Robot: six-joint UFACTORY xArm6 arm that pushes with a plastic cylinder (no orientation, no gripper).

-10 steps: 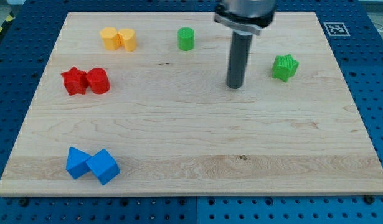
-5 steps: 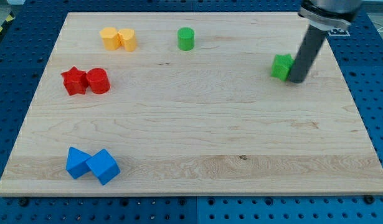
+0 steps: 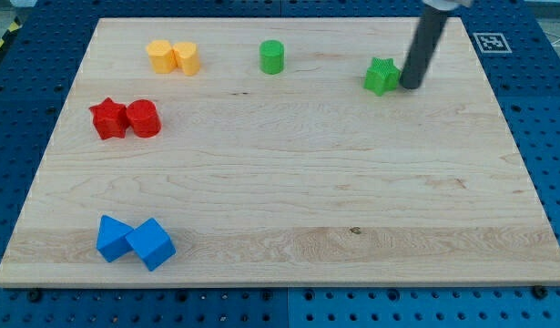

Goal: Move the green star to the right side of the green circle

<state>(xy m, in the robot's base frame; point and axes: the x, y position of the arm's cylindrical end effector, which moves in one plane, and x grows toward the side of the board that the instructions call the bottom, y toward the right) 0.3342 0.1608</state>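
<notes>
The green star (image 3: 381, 76) lies on the wooden board (image 3: 280, 182) near the view's top right. The green circle (image 3: 272, 56) stands further to the view's left and slightly higher, with a wide gap between them. My tip (image 3: 410, 87) is just to the right of the green star, touching or almost touching its right side.
Two yellow blocks (image 3: 173, 56) sit side by side at the top left. A red star (image 3: 108, 118) and a red cylinder (image 3: 144, 118) touch at the left. Two blue blocks (image 3: 134, 240) sit at the bottom left. A tag marker (image 3: 491, 42) is at the board's top right corner.
My tip swung from the board's middle to the green star's right side, then pushed it left and slightly up. The star has moved closer to the green circle.
</notes>
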